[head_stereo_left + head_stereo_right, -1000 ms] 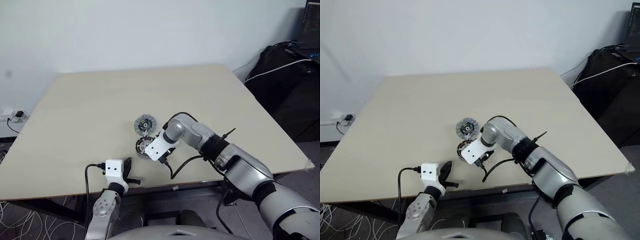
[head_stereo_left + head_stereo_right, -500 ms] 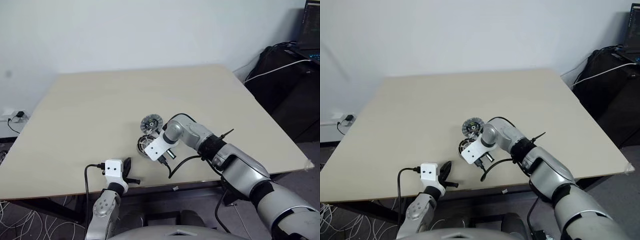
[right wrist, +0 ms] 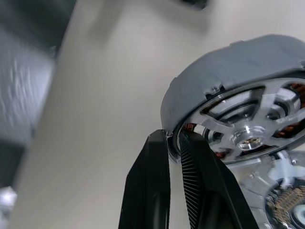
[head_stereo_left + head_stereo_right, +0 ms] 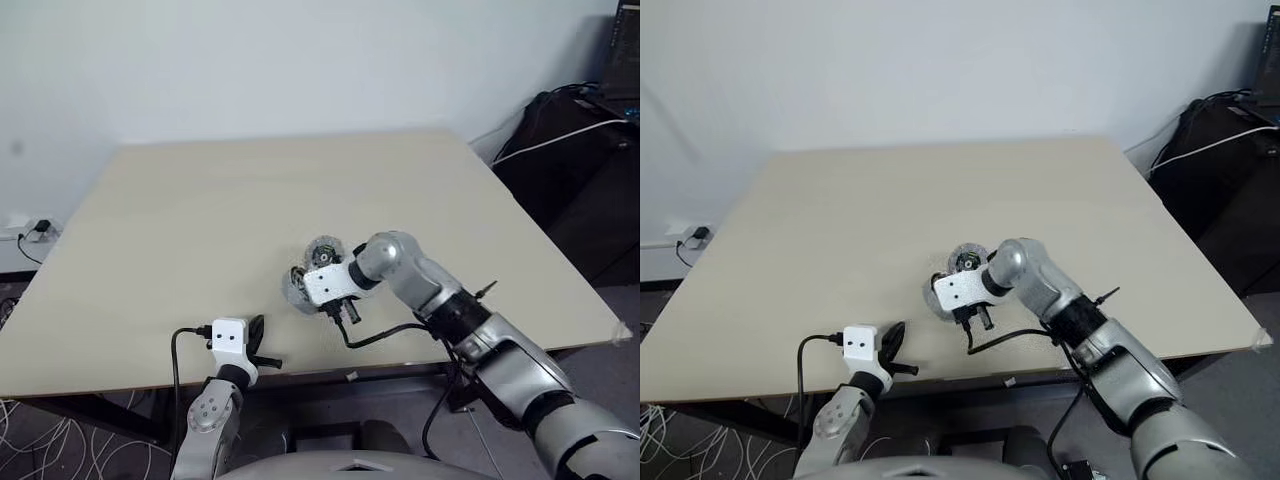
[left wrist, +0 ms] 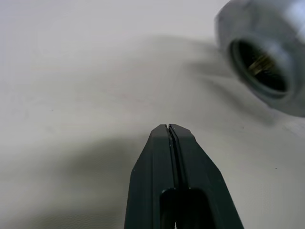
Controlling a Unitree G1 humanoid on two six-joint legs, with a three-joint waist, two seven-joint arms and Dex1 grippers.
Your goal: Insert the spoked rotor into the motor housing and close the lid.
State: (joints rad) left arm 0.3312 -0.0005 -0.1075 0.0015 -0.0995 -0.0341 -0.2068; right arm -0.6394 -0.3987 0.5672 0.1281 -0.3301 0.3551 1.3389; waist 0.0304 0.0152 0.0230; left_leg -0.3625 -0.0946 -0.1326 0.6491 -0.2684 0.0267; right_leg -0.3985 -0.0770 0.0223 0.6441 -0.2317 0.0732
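Spoked rotor (image 3: 238,129) sits pinched by its rim between your right gripper's (image 3: 174,138) narrow jaws — left gripper's (image 5: 170,129) jaws shut, empty, over table (image 5: 71,71).

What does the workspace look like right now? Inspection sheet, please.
Surface: beige table, no stains seen.
Job's things: spoked wheel tilted in the grip; silver disc lying just beyond it.
Clutter: small pale speck at the front edge.
Grippers: right gripper pinches the wheel's rim; left gripper shut, empty, near the front edge.
Cables: black cable loops from the right wrist over the table.
Surroundings: white wall; dark furniture with cables at right.
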